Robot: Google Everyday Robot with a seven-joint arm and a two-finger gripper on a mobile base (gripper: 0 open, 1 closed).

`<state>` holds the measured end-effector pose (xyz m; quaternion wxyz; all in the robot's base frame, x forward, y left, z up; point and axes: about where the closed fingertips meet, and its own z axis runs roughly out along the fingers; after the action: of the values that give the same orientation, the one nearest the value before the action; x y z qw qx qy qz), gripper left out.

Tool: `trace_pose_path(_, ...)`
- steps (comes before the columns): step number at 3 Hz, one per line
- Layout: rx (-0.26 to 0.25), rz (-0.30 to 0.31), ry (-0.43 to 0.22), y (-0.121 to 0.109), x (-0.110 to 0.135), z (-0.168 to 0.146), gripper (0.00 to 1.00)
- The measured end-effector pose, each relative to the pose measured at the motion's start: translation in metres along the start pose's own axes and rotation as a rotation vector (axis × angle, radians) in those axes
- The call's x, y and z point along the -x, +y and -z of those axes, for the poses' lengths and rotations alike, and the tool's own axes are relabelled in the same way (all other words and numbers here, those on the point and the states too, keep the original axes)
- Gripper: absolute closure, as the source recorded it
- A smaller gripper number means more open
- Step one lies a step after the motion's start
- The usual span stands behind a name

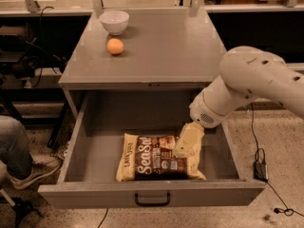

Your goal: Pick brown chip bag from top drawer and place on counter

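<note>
The brown chip bag (152,159) lies flat in the open top drawer (95,146), toward the front, with its "SeaSalt" lettering facing up. My gripper (186,145) hangs from the white arm (247,87), which comes in from the right. It is down inside the drawer, over the right part of the bag and covering some of it. The grey counter (161,46) is the cabinet top behind and above the drawer.
A white bowl (114,21) and an orange (115,46) sit on the counter's back left. The drawer front has a black handle (152,201). A person's leg and shoe (19,160) are at the left. Cables (260,160) lie on the floor at the right.
</note>
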<state>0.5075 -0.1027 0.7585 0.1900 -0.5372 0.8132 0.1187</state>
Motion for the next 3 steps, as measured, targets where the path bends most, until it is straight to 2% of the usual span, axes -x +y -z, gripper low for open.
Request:
trace_pose_path(1, 0.035, 0.022, -0.006, -0.004, 0.011, -0.031, 0.0)
trace_pose_path(3, 0.151, 0.012, -0.014, -0.007, 0.009, -0.087, 0.0)
